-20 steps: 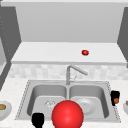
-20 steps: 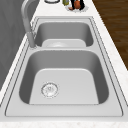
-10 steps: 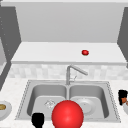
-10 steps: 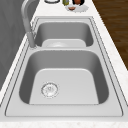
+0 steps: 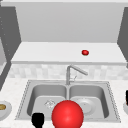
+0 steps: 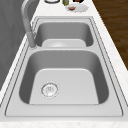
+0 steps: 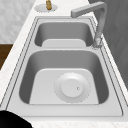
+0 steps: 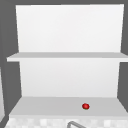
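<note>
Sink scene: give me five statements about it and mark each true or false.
1. A white plate lies in the right basin of the sink. True.
2. A small red thing sits on the lower shelf above the sink. True.
3. The faucet spout points over the left basin. False: it angles toward the right basin.
4. The left hand rests inside the left basin on the drain. False: it shows at the front edge of the sink, beside the big red ball.
5. The left basin holds a bowl. False: only its drain shows there; a bowl stands on the counter to the left.
</note>
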Robot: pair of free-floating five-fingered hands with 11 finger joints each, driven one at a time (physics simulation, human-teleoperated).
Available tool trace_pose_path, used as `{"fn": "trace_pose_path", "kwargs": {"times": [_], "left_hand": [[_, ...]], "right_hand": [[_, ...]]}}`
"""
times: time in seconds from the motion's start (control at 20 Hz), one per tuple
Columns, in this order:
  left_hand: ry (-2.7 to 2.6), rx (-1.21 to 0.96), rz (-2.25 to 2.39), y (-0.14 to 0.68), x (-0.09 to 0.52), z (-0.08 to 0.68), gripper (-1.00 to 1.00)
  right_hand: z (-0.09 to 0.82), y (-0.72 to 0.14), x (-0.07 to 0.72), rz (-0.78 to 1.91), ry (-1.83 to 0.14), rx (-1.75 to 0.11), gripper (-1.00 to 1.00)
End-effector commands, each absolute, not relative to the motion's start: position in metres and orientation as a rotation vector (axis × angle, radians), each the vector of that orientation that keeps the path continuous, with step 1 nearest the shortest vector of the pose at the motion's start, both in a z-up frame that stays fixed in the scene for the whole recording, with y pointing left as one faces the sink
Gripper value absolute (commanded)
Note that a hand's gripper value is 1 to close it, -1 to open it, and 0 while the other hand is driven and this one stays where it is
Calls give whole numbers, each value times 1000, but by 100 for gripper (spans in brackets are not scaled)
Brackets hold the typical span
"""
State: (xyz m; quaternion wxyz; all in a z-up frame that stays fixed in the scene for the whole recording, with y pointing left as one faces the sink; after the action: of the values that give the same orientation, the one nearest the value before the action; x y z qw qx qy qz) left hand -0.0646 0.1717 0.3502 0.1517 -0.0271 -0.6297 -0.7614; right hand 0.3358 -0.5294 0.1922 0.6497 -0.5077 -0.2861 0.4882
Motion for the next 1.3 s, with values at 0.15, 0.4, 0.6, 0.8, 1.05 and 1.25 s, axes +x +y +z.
{"fn": "trace_pose_path", "kwargs": {"times": [0.15, 0.4, 0.6, 0.8, 1.05, 1.25], "left_hand": [[-1807, -78, -2185, 172, -65, 350, 0], [-1807, -78, -2185, 172, -65, 350, 0], [-1807, -78, -2185, 172, -65, 350, 0], [-1807, -78, -2185, 172, -65, 350, 0], [-1807, -78, -2185, 172, -65, 350, 0], [-1807, -78, -2185, 172, -65, 350, 0]], "right_hand": [[183, -571, 336, 1127, -664, -1126, 100], [168, -599, 339, 1136, -671, -1123, 100], [148, -622, 341, 1127, -686, -1120, 100], [119, -635, 353, 1128, -691, -1138, 100], [83, -652, 367, 1142, -693, -1140, 100], [77, -662, 378, 1135, -681, -1061, 100]]}}
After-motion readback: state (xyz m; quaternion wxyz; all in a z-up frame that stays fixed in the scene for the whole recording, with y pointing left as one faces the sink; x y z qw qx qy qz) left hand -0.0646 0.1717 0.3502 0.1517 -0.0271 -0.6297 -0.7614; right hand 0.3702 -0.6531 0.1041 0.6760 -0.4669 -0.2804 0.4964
